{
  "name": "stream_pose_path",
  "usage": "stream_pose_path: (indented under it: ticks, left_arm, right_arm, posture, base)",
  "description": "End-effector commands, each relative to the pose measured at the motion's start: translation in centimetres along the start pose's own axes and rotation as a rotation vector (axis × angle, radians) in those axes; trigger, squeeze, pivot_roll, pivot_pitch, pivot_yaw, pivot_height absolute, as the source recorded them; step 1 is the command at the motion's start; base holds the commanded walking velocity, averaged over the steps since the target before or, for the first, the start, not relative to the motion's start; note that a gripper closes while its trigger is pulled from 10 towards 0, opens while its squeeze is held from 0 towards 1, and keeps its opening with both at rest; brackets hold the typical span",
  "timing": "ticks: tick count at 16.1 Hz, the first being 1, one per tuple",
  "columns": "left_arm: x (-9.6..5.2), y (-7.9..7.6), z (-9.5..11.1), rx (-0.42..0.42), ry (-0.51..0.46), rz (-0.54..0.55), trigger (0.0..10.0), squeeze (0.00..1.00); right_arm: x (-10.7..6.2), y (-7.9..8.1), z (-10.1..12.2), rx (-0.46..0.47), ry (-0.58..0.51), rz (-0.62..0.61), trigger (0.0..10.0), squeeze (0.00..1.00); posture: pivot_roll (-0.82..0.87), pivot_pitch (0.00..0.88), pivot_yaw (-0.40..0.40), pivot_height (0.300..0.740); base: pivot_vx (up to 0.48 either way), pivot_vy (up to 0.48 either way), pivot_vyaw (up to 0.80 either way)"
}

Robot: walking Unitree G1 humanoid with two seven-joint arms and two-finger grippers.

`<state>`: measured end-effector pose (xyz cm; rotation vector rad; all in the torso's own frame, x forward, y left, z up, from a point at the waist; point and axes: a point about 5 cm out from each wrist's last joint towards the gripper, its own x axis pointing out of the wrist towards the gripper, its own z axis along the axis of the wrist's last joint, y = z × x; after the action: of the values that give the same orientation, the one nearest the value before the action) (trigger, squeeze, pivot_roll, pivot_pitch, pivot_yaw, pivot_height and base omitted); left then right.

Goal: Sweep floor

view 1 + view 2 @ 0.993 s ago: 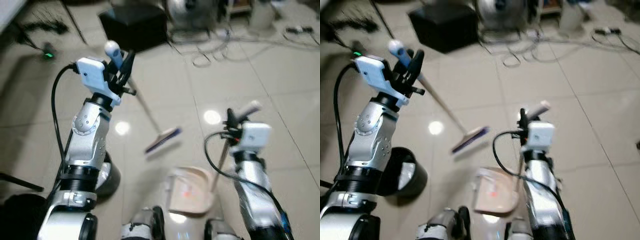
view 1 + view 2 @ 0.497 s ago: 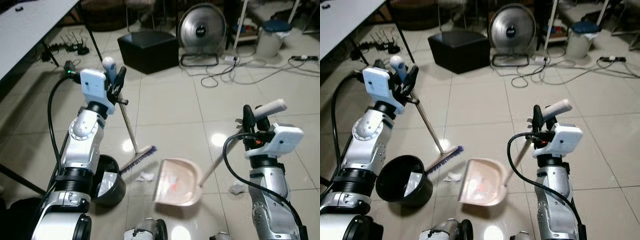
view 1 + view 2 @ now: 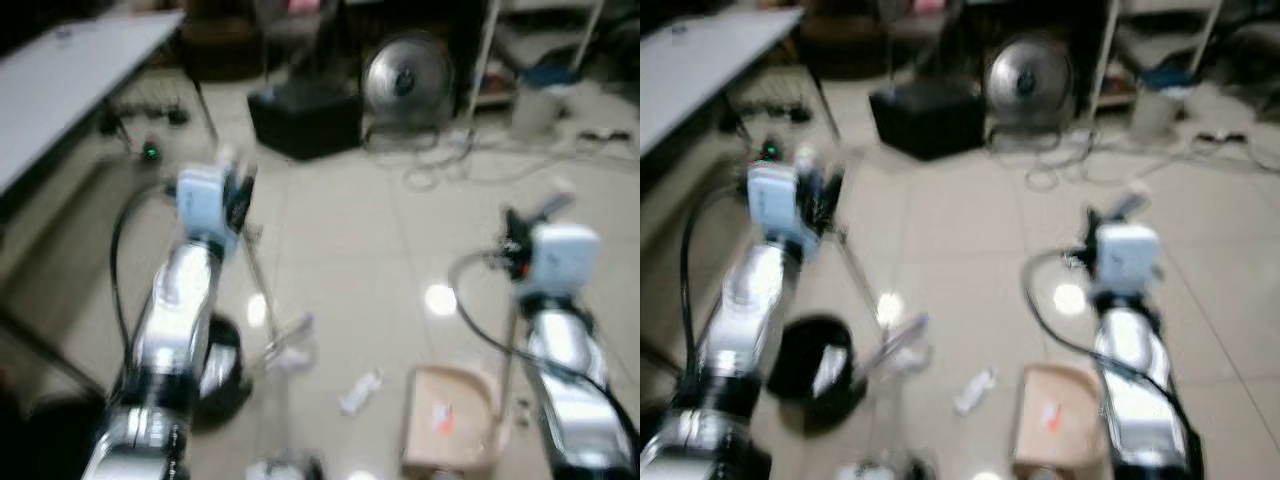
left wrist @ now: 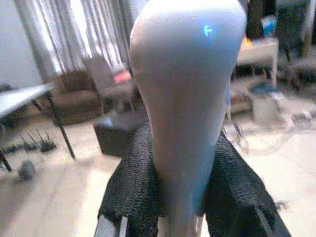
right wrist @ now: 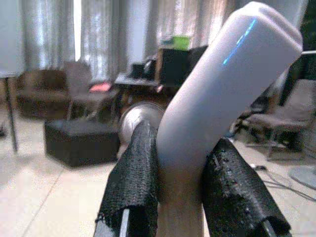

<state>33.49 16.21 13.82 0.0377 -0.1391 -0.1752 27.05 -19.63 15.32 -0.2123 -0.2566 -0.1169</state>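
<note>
The head views are blurred. My left gripper [image 3: 240, 195] is shut on the top of the broom handle [image 4: 187, 98], whose pale rounded end stands between the black fingers [image 4: 133, 197]. The stick slants down to the brush head [image 3: 285, 345] on the tiles. My right gripper [image 3: 515, 235] is shut on the dustpan's grey handle [image 5: 217, 98]. The beige dustpan [image 3: 445, 430] rests on the floor below that arm. A white scrap of litter [image 3: 360, 390] lies between the brush and the pan, and another scrap [image 3: 910, 357] lies by the brush.
A black bucket [image 3: 225, 365] stands by my left arm, next to the brush. Farther off are a black box [image 3: 305, 115], a floor fan [image 3: 405, 75], loose cables [image 3: 450, 160] and a small bin [image 3: 545, 90]. A white table [image 3: 70, 90] runs along the left.
The whole picture has shifted and blurred, so the camera moved. The dustpan now sits farther right, under my right arm. A scrap lies in the open between brush and pan.
</note>
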Motion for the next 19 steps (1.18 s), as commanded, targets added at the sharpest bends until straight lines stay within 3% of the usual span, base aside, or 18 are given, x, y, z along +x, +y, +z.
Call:
stream_pose_path:
  ticks: [1, 4, 9, 13, 19]
  left_arm:
    - [0.2, -0.3, 1.0, 0.021, -0.035, -0.006, 10.0, 0.00]
    - [-0.3, -1.1, 1.3, 0.006, -0.029, -0.014, 10.0, 0.00]
    - [-1.1, -2.7, 2.4, 0.028, -0.068, -0.123, 10.0, 0.00]
    - [-1.7, -3.4, 2.6, 0.021, -0.065, -0.151, 10.0, 0.00]
    - [-1.8, -3.9, 2.7, 0.007, -0.059, -0.162, 10.0, 0.00]
  right_arm:
    - [0.3, 0.4, 0.4, -0.019, -0.015, -0.003, 10.0, 0.00]
    - [1.0, 0.5, 0.8, -0.030, -0.004, -0.018, 10.0, 0.00]
    - [0.5, 0.8, 1.3, -0.014, 0.022, -0.027, 10.0, 0.00]
    - [-0.4, 1.0, 0.8, 0.061, 0.076, -0.032, 10.0, 0.00]
    - [-0.7, 0.6, 0.6, 0.056, 0.106, -0.040, 10.0, 0.00]
  posture:
    - [0.02, 0.025, 0.135, 0.740]
    - [0.02, 0.047, 0.123, 0.740]
    - [0.02, 0.083, 0.127, 0.740]
    - [0.03, 0.093, 0.123, 0.740]
    - [0.02, 0.093, 0.119, 0.740]
  base:
    - [0.000, 0.000, 0.00]
    - [0.000, 0.000, 0.00]
    - [0.000, 0.000, 0.00]
    - [0.306, 0.000, -0.11]
    - [0.363, 0.000, -0.24]
